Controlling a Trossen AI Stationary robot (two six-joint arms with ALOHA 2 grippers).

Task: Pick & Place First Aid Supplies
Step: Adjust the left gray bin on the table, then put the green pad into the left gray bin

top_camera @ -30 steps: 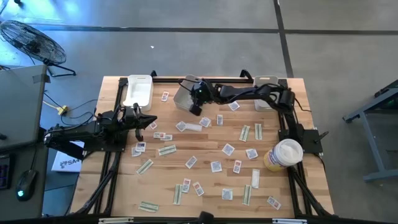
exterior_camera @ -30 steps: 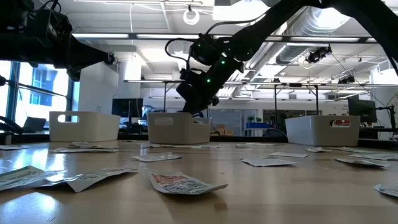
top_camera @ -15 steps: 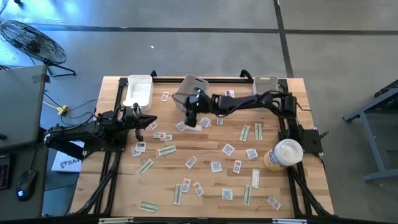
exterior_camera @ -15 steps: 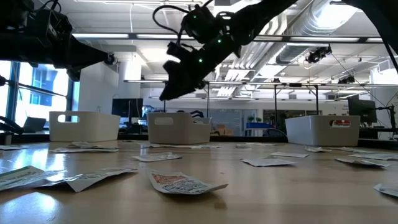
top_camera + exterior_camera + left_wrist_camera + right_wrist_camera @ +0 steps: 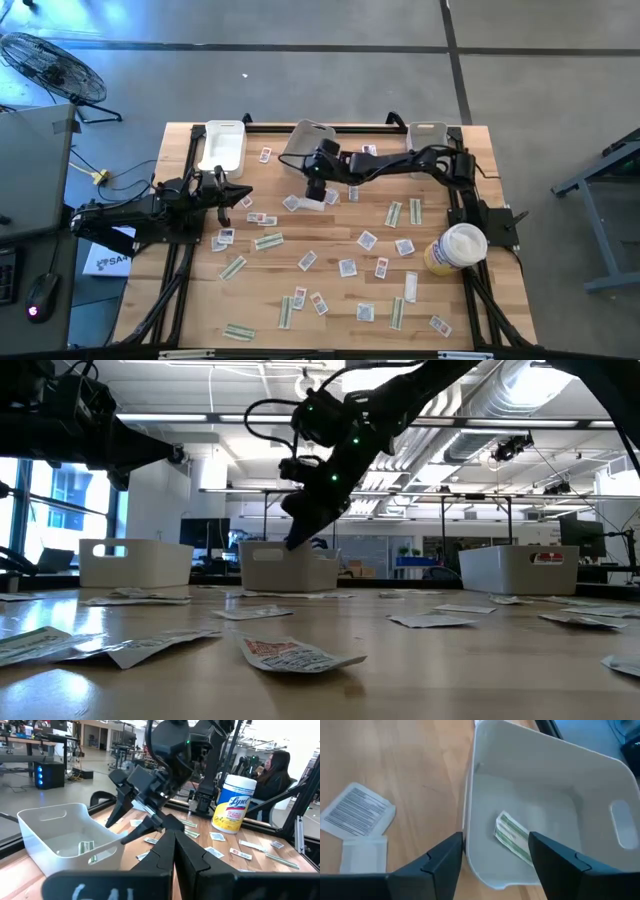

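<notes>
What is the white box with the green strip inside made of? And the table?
The white box looks like smooth, slightly see-through plastic: rounded corners, a moulded handle hole. The green strip seems to be thin printed paper. The table looks like pale wood, with visible grain.

Showing two arms in matte black throughout, built of slim tubular links joined by bulkier rounded housings. Carrying thin black cables looping loosely off the right arm's upper joints, with small green indicator lights glowing on its wrist housing. Ending on the right in a pincer (image 5: 495, 851) of two flat, angular, wedge-shaped black fingers (image 5: 440, 861). Ending on the left in a pincer (image 5: 174, 854) of long tapered black fingers, behind a flat black bar bearing pale handwritten characters. Standing on black bases bolted to black frame rails.
</notes>
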